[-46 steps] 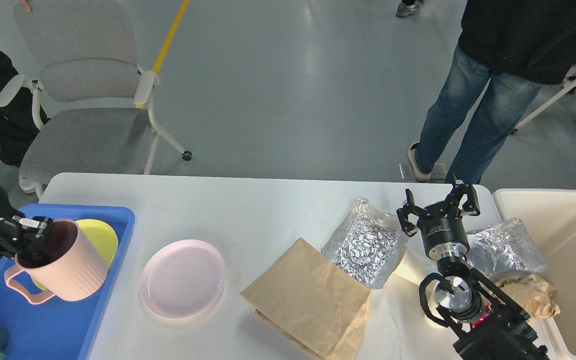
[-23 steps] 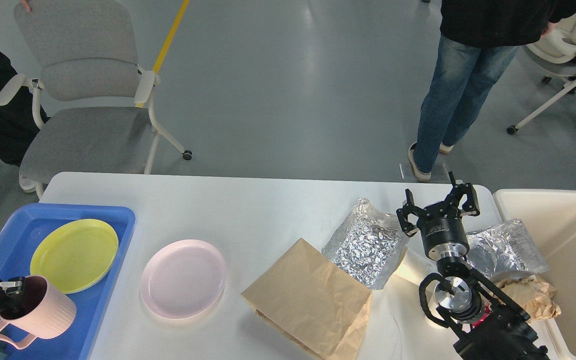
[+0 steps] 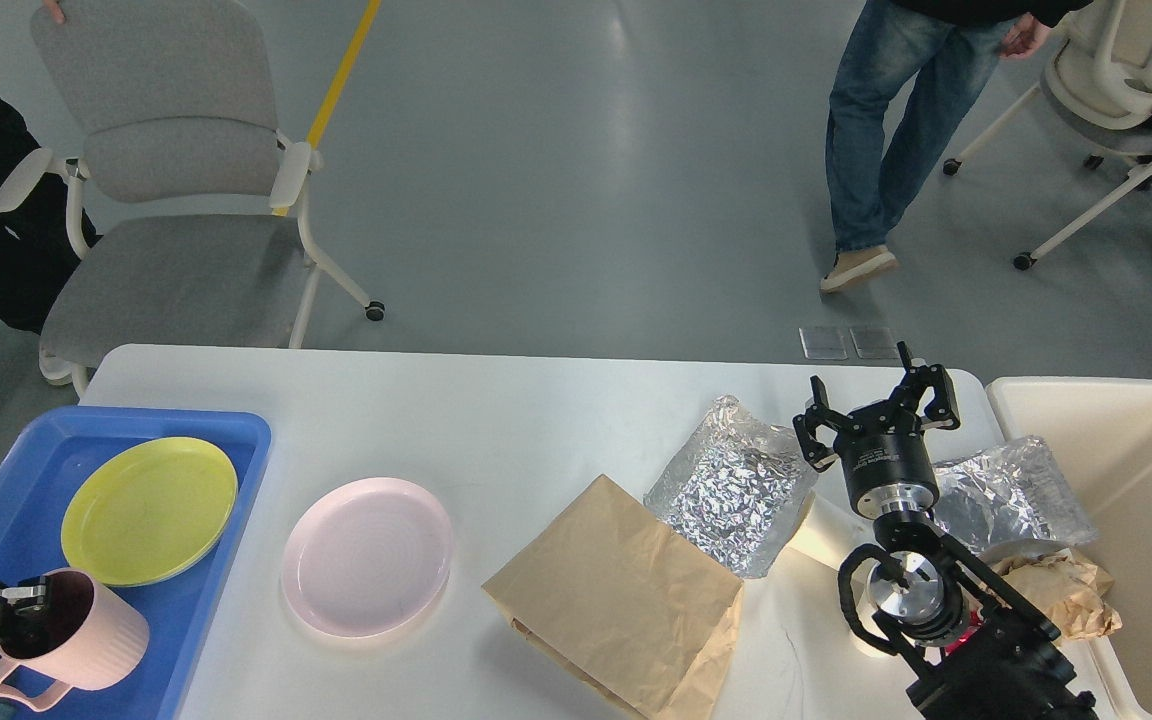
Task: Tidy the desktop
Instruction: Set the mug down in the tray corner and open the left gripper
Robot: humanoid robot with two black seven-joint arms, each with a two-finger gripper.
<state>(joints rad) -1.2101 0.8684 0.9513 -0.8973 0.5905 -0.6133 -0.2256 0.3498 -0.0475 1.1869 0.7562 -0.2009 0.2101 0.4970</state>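
The white desktop (image 3: 496, 420) holds a pink plate (image 3: 366, 555), a brown paper bag (image 3: 616, 600), a crumpled foil bag (image 3: 736, 485) and a second foil bag (image 3: 1011, 495). My left gripper (image 3: 21, 610) is shut on the rim of a pink mug (image 3: 86, 640), which sits low at the near end of the blue tray (image 3: 236, 440), in front of a yellow plate (image 3: 149, 510). My right gripper (image 3: 876, 405) is open and empty, raised between the two foil bags near the desktop's far right edge.
A cream bin (image 3: 1136, 440) stands off the right end of the desktop. Crumpled brown paper (image 3: 1056, 585) lies by its rim. A white paper piece (image 3: 826, 535) lies under my right arm. A grey chair (image 3: 166, 200) stands behind the table; a person (image 3: 871, 120) walks on the floor.
My left gripper carried the pink mug down from over the yellow plate to the tray's near end. The right arm has not moved. The person behind the table stepped away.
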